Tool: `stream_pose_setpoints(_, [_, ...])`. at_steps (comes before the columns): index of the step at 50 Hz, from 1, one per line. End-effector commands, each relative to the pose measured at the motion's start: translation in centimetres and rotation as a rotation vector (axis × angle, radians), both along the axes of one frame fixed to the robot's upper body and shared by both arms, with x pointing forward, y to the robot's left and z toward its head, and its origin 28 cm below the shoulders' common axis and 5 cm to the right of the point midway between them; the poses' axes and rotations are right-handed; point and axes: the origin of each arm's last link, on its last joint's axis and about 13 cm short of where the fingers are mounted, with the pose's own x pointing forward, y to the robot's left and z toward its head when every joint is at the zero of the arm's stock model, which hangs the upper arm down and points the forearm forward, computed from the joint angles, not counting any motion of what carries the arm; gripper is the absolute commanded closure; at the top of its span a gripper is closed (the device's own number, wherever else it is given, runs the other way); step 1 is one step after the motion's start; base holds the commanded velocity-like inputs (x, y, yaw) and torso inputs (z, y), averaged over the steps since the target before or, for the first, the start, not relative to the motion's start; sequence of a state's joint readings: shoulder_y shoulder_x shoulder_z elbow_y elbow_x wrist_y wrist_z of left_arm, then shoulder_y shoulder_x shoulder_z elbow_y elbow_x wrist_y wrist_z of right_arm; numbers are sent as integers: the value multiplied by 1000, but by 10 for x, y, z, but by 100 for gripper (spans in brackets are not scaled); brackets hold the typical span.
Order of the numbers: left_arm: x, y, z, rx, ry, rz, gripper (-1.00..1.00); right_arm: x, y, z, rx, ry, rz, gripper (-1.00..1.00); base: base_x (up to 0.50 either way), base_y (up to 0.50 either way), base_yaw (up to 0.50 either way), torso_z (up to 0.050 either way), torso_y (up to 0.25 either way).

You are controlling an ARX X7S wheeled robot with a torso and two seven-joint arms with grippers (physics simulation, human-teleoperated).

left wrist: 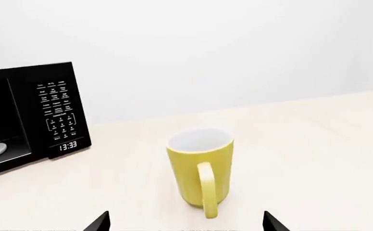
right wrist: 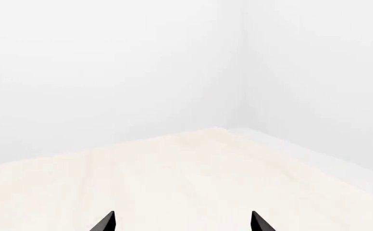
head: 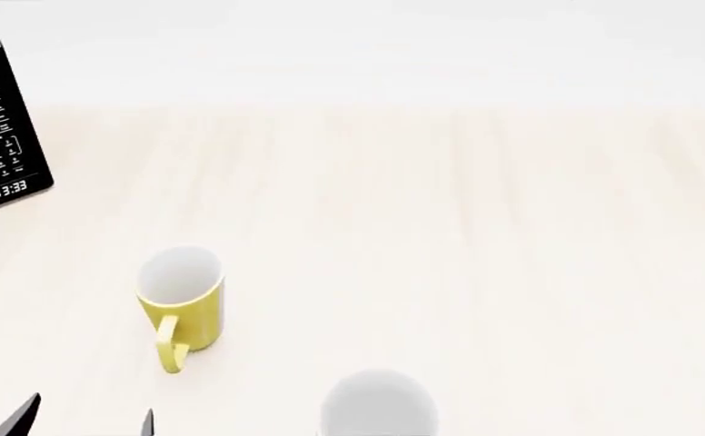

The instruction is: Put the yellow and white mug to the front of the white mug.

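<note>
1. On the table (head: 474,227), the yellow and white mug (head: 183,304) stands upright, handle toward the robot, left of and behind the white mug (head: 377,404).
2. Left pincer (left wrist: 185,222) gapes empty just short of it, lined up to grasp.
3. Right pincer (right wrist: 181,222) is open, idle, holding nothing.

left tool (left wrist: 186,222) spread wide, empty | right tool (right wrist: 182,221) spread wide, empty

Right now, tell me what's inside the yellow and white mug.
The yellow and white mug stands upright, and the part of its white interior that shows looks empty. The head view shows mainly the inner wall; the bottom is not clearly visible.
</note>
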State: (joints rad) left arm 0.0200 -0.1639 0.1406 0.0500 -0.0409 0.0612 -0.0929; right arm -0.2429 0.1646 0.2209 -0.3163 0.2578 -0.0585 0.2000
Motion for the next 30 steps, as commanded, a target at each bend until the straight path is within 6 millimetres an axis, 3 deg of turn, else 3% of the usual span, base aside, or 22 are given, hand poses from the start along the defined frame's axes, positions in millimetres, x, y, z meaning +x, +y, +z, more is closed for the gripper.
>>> stream_pose_setpoints(1, [1, 2, -1, -13, 9, 1, -100, 5, 3, -5, 5, 50, -32, -100, 0, 0, 0, 0, 0])
stream_pose_setpoints(11, [2, 3, -2, -22, 15, 10, -100, 5, 5, -6, -40, 53, -20, -100, 0, 0, 0, 0, 0])
stream_pose_setpoints(17, [2, 2, -3, -24, 19, 11, -100, 4, 6, -6, -8, 65, -10, -100, 486, 0, 0, 0, 0])
stream_pose_setpoints(30, [3, 2, -3, -41, 44, 17, -100, 5, 7, -6, -15, 66, -17, -100, 0, 0, 0, 0, 0])
